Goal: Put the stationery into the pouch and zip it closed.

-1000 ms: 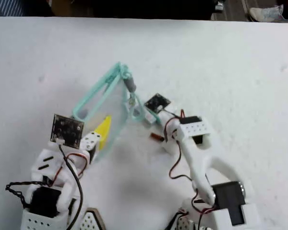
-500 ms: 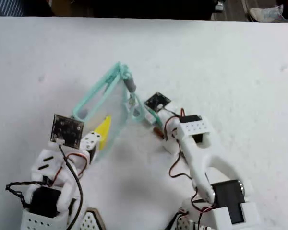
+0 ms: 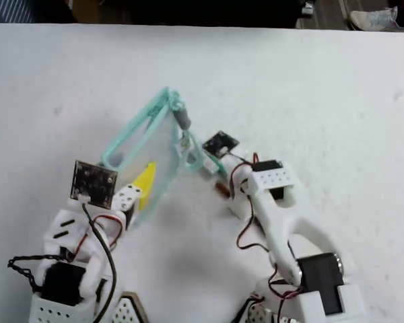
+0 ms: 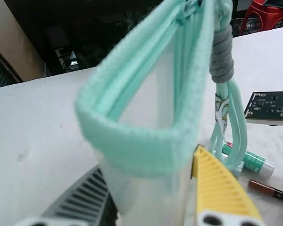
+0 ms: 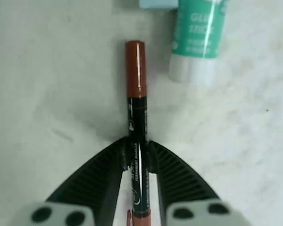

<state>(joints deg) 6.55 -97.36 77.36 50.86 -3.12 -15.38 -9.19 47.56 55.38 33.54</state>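
A translucent mint-green pouch (image 3: 145, 145) stands tilted with its mouth (image 4: 132, 141) open. My left gripper (image 3: 138, 187) is shut on its near wall, which sits between the yellow finger (image 4: 221, 188) and the grey finger (image 4: 85, 205). A grey toggle (image 4: 221, 56) hangs on the pouch's cord. My right gripper (image 5: 137, 151) is low on the table beside the pouch, shut on a brown-capped black pen (image 5: 136, 89) that lies flat. A green-and-white glue stick (image 5: 198, 37) lies just beyond the pen's cap, close to the pouch's cord loops (image 4: 233, 136).
The white table (image 3: 310, 87) stretches open to the far side and to the right of the arms. The right arm's camera board (image 4: 271, 106) sits close to the pouch's cord. Dark room clutter lies past the far table edge.
The right arm has shifted slightly toward the pouch, and its gripper now covers most of the pen in the high view. The left arm and the pouch have stayed still.
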